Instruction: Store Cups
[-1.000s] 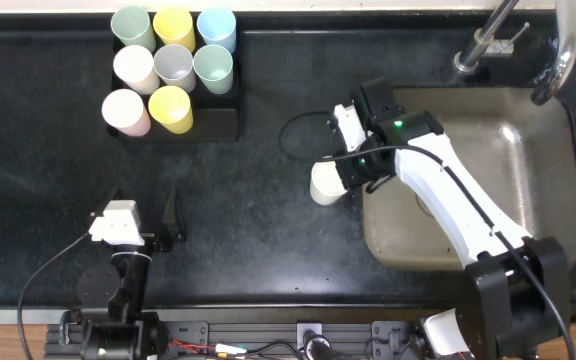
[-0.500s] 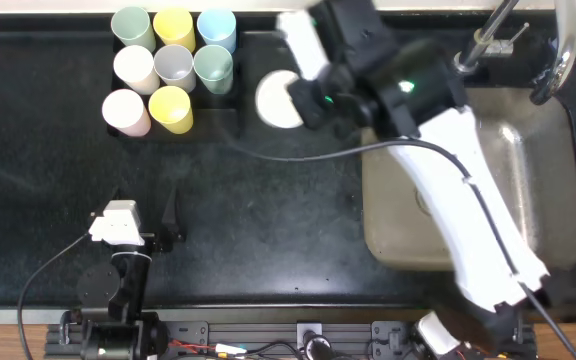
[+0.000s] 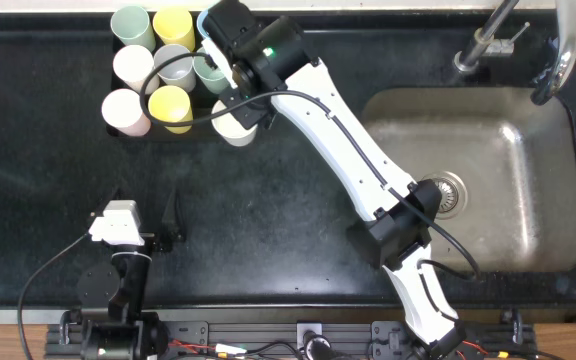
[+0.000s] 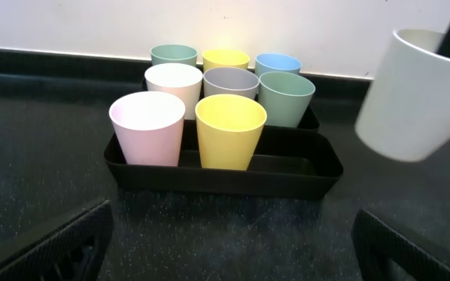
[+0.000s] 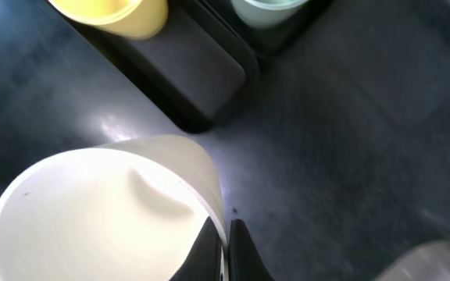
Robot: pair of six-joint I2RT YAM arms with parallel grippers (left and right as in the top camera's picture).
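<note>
The step in hand was the delivery of one more cup to the tray [image 4: 225,181]. The right pincer [image 5: 223,248] pinched the rim of a white cup [image 4: 412,94], one finger inside the wall and one outside. It held the cup tilted in the air, just beside the tray's front corner on the sink [image 3: 508,150] side.

The tray stood on the dark tabletop [image 3: 58,170] and held eight upright, empty cups in rows of three:
- **Back row:** a green cup [image 4: 173,55], a yellow cup [image 4: 226,58] and a blue cup [image 4: 278,62].
- **Middle row:** a cream cup [image 4: 173,80], a grey cup [image 4: 231,81] and a second green cup [image 4: 286,95].
- **Front row:** a pink cup [image 4: 148,125] and a second yellow cup [image 4: 230,129], with a bare slot next to them at the corner nearest the held cup.

By my judgement, the next move called for three things: bringing the white cup over that bare slot, righting it so its base faced down, and lowering it clear of the neighbouring rims before letting go. A tilted release could knock the second yellow cup or leave the white one leaning on the tray wall.

The left pincer [image 3: 145,207] rested well in front of the tray with its fingers spread, gripping nothing.
</note>
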